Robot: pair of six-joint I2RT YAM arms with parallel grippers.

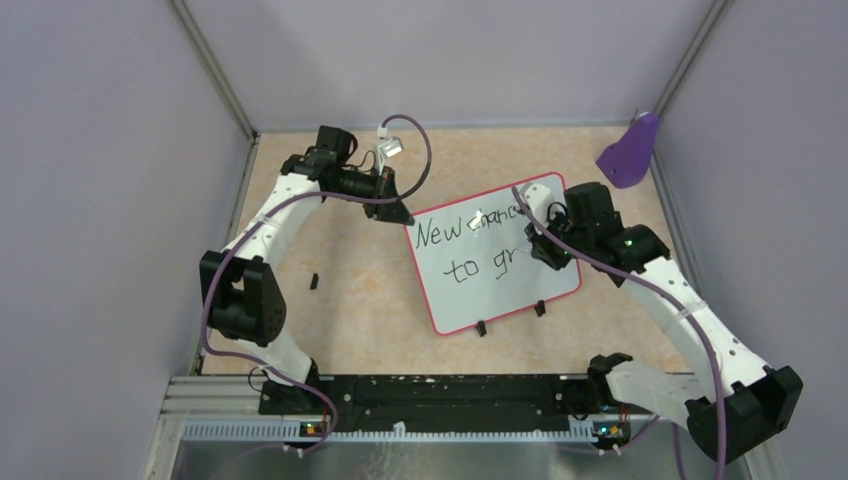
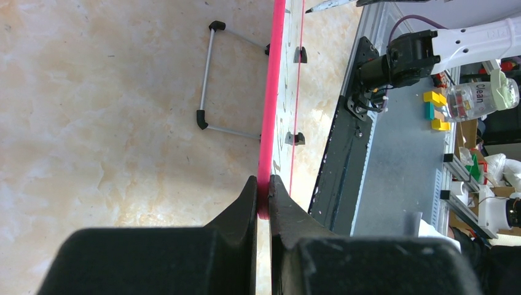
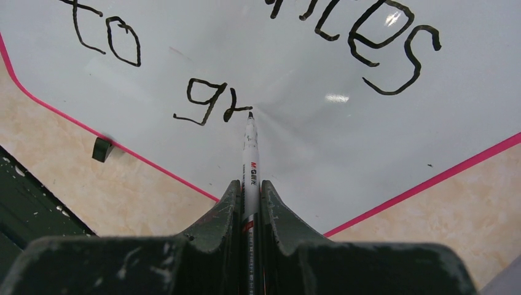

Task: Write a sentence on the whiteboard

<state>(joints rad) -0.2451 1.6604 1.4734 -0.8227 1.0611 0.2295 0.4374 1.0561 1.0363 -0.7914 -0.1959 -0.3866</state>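
- The right gripper [image 3: 249, 192] has its jaws pinched tight on a white marker [image 3: 249, 144], which runs straight out between the fingers; the dark tip touches the board just right of the letter "r".
- The left gripper [image 2: 263, 187] is closed as well — its two black fingers [image 2: 246, 203] clamp the pink rim of the whiteboard [image 2: 271, 92], seen edge-on from that wrist.
- From above, the left gripper [image 1: 393, 207] grips the board at its far-left corner, and the right gripper [image 1: 545, 250] sits over the board's right half.
- The whiteboard [image 1: 500, 290] lies in the middle of the table [image 1: 350, 300], turned at an angle to the table's edges, with two black clip feet [image 1: 481, 328] on its near edge.
- The sentence [image 1: 437, 233] reads "New chances" on the top line and "to gr" below; the right arm hides part of the top line in the overhead view.
- A thin wire stand [image 2: 206, 77] shows beside the board's rim in the left wrist view.
- A small black piece [image 1: 314, 281] lies on the table left of the board, and a purple object [image 1: 630, 150] sits in the far-right corner — well apart from the board.
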